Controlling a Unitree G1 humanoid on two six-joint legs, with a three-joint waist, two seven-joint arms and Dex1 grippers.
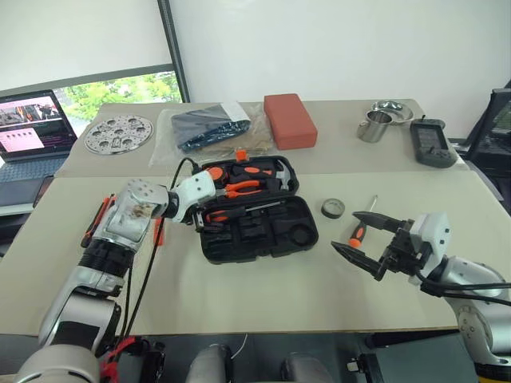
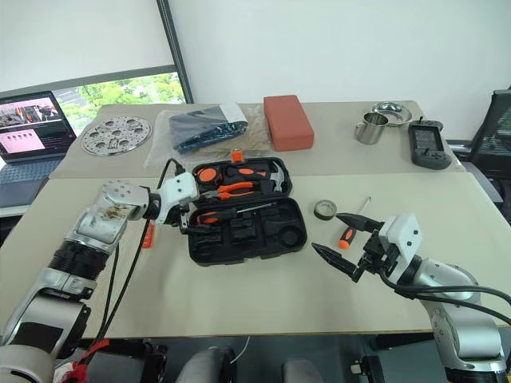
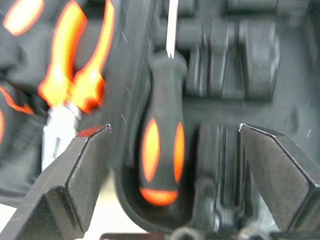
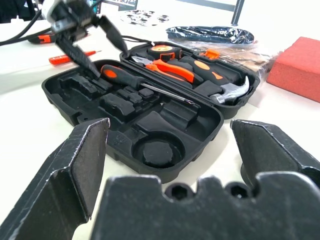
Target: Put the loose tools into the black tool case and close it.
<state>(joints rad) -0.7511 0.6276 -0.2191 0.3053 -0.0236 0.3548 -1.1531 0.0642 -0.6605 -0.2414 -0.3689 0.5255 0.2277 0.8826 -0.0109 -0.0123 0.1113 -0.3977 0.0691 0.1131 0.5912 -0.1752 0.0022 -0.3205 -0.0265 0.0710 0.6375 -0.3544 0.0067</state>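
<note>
The left hand (image 2: 185,214) is wide open and holds nothing. It hangs over the left end of the black tool case (image 2: 247,235), just above a screwdriver (image 3: 161,145) with an orange and black handle that lies in its slot. The case lies open in the middle of the surface (image 2: 239,295), with pliers (image 2: 239,190) and a hammer (image 2: 281,183) in its far half. The right hand (image 2: 339,236) is wide open too and holds nothing. It floats above the surface, to the right of the case. Just past it lie another screwdriver (image 2: 350,231) and a small roll of tape, both loose on the surface. Left of the case, near the left arm, lies a slim orange tester screwdriver (image 2: 148,234).
</note>
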